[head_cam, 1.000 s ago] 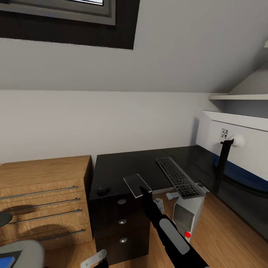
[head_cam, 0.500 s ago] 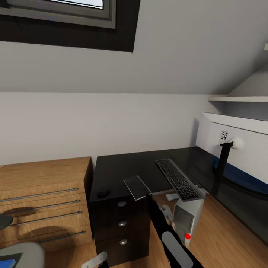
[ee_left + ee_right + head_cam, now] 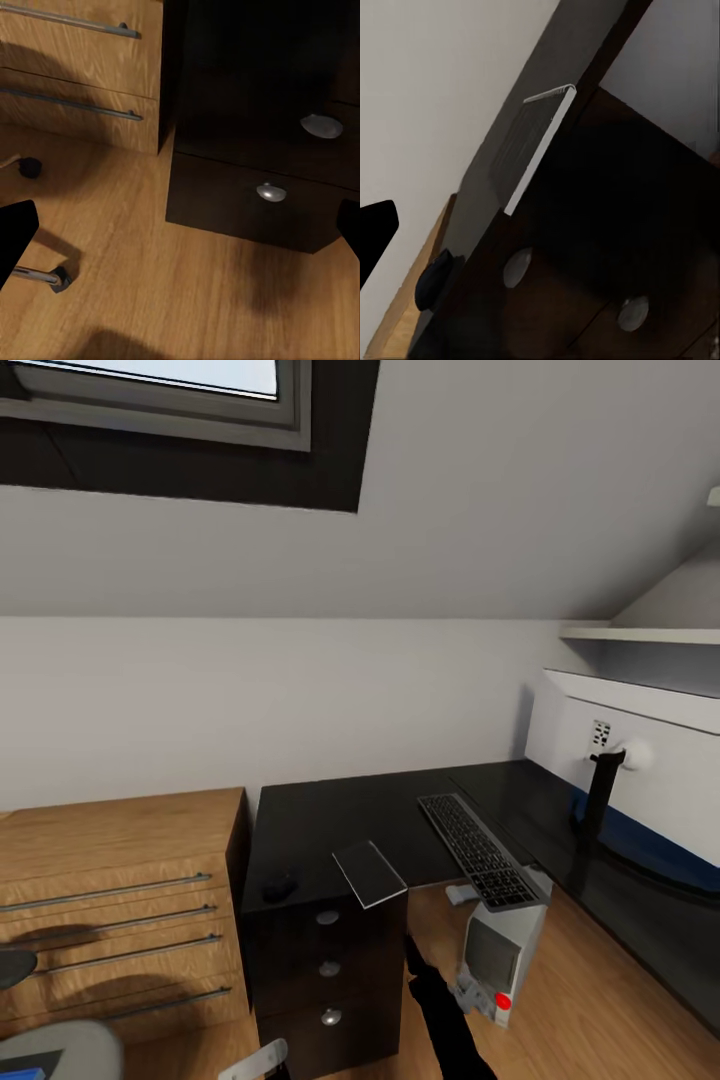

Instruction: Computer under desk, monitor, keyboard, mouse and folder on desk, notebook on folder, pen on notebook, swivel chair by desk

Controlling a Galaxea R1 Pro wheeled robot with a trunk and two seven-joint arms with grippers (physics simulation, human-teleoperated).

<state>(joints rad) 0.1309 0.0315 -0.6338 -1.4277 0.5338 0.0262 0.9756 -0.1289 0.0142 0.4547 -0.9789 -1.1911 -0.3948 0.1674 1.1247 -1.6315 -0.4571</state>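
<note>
My right arm (image 3: pixel 440 1010) has dropped back from the thin light-grey notebook (image 3: pixel 369 872), which now sits on the near edge of the glossy black bench (image 3: pixel 330 820), overhanging the front. Slim grey keyboard (image 3: pixel 478 848) lies to its right, small dark mouse (image 3: pixel 279 885) to its left, silver tower computer (image 3: pixel 493 958) on the floor underneath. Can't tell the state of the jaws on either arm.

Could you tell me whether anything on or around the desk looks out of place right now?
Yes. The notebook sits at the desk's front corner, poking past the edge above the drawers. The keyboard also overhangs the front edge, but the computer beneath it stands upright.
</note>
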